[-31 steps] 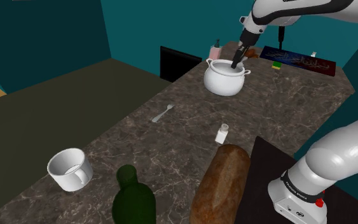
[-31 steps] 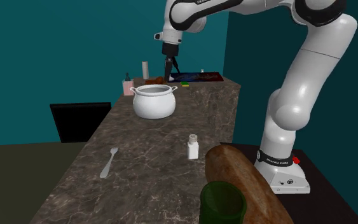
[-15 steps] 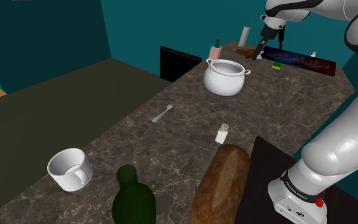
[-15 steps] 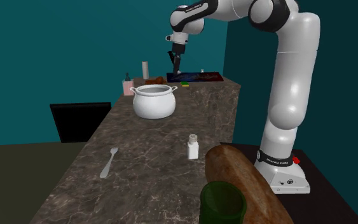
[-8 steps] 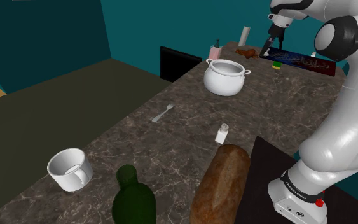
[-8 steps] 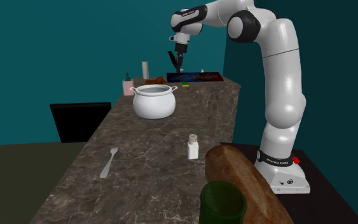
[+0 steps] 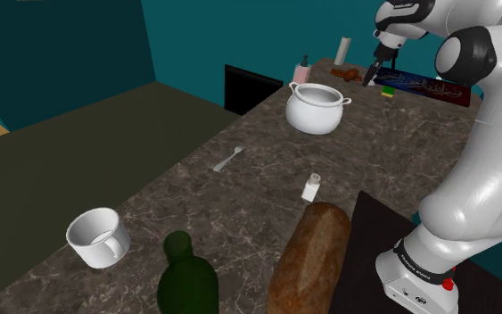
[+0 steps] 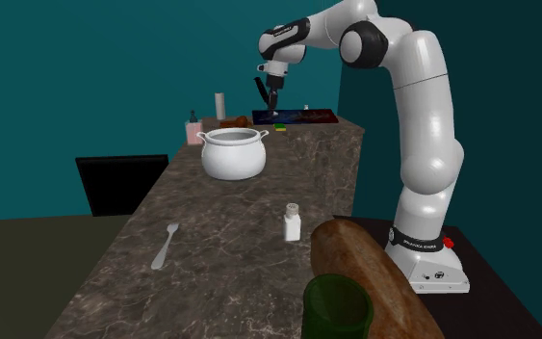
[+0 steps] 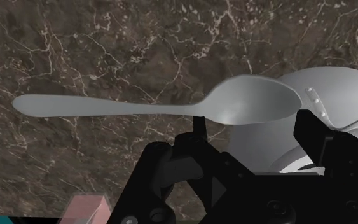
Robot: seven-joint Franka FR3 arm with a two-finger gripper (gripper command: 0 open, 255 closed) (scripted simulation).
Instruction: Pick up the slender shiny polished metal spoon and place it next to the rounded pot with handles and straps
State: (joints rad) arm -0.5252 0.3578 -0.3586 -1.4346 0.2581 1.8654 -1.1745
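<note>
Dark marbled tabletop (image 7: 240, 205) carries a white pot (image 7: 316, 109) and, well apart from it, a loose fork (image 7: 229, 161). The gripper (image 7: 371, 78) hangs beyond the pot. From the second exterior view, the gripper (image 8: 271, 104) is above the far end. At the wrist, the fingers (image 9: 311, 127) clasp a grey spoon (image 9: 171, 105) crosswise, in front of the pot (image 9: 336, 95).
</note>
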